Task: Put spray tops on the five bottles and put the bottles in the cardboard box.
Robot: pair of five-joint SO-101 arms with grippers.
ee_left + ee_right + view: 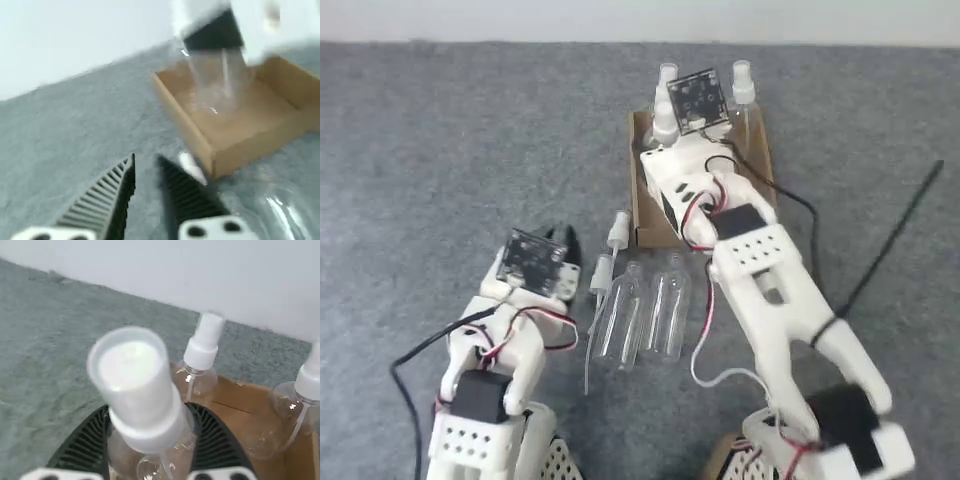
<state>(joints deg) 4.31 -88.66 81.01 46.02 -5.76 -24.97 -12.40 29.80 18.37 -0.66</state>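
With right gripper (150, 442), clamps clear white-capped plastic spray bottle (136, 382) above far brown cardboard box (638, 200); holds left gripper (145, 162) nearly shut, near-left.

Your cardboard box (245, 147) is tan, on speckled grey carpet (440, 150). Every bottle (665, 300) is clear and every spray top (135, 385) white. Your left gripper (146, 162) is ribbed black.
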